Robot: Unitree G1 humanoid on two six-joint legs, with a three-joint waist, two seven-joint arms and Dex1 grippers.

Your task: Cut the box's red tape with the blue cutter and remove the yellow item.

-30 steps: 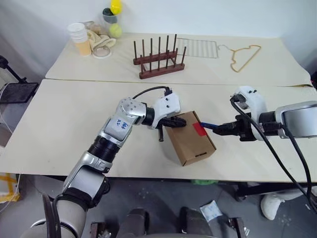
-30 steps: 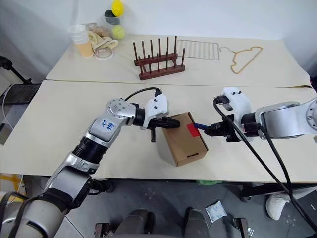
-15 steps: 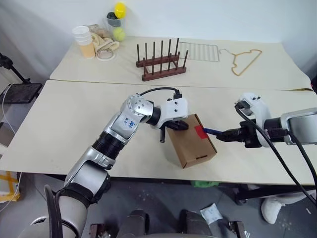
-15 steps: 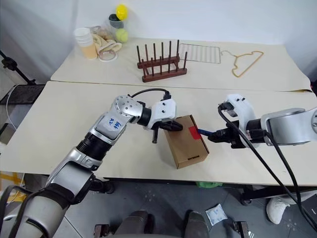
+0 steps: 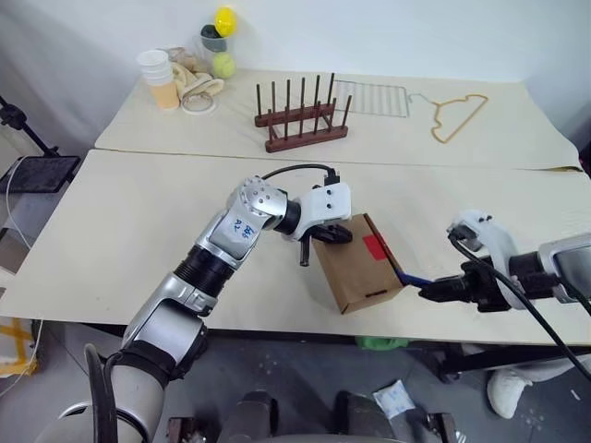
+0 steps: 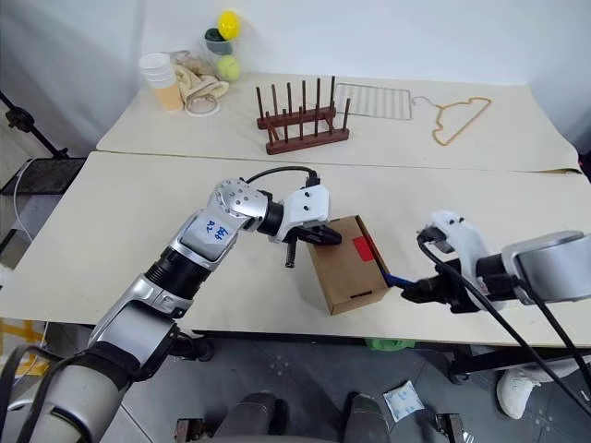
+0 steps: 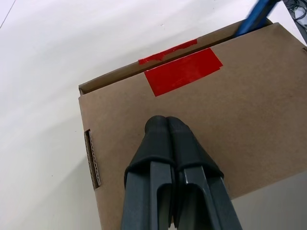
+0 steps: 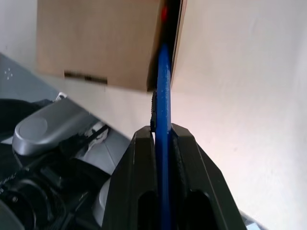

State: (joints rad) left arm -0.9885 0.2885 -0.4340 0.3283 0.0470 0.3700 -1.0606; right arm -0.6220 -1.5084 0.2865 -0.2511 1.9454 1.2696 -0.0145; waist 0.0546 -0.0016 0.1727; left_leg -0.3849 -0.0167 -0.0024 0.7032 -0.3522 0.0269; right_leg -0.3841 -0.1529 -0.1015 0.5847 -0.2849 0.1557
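The brown cardboard box [image 5: 355, 263] lies near the table's front edge, with the red tape [image 5: 374, 245] on its lid's right edge. My left gripper [image 5: 334, 234] is shut, its fingertips [image 7: 158, 127] pressing on the lid, and the red tape [image 7: 183, 70] lies just beyond them. My right gripper [image 5: 441, 289] is shut on the blue cutter [image 5: 413, 275]. The cutter's tip sits in the slit under the lid at the box's near right corner, where the blue cutter [image 8: 164, 91] runs along the lid's edge. The yellow item is in view.
On the far table stand a wooden peg rack [image 5: 300, 115], a wire grid [image 5: 371, 95], a hanger [image 5: 457, 113], stacked cups [image 5: 157, 76], and a jar with a smooth yellow ball [image 5: 224, 18] and a tennis ball [image 5: 221, 63]. The box sits close to the table's front edge.
My right gripper has drawn the blue cutter back along the lid's right edge, from the red tape to the near corner. The left gripper has stayed on the lid.
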